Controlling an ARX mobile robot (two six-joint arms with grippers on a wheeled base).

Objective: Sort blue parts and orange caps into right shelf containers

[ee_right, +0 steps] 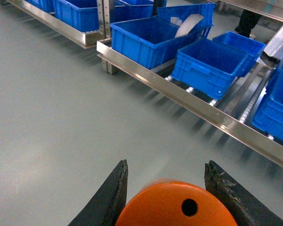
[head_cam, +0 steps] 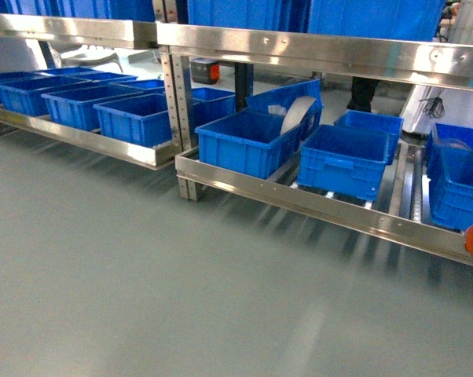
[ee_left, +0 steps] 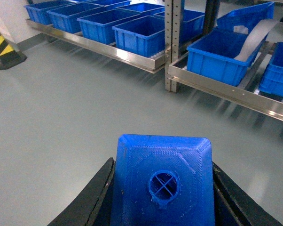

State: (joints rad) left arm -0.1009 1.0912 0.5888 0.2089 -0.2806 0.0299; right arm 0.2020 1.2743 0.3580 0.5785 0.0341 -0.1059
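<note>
Wrist views: left pincer (ee_left: 162,188) clenches a bright-blue plastic block (ee_left: 162,183), right pincer (ee_right: 167,188) an orange cap (ee_right: 176,207), carried toward ribbed blue crates (ee_right: 207,63).

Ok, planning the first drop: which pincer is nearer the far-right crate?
Right. The right pincer, holding the cap, is still well short of that crate. The left pincer, holding a blue part, faces the shelf post, further left.

Even, bright overhead light – soft streaky reflections on the grey floor (head_cam: 142,275) below the shelf rail (head_cam: 315,206); head view slightly motion-blurred, wrist foregrounds soft.
</note>
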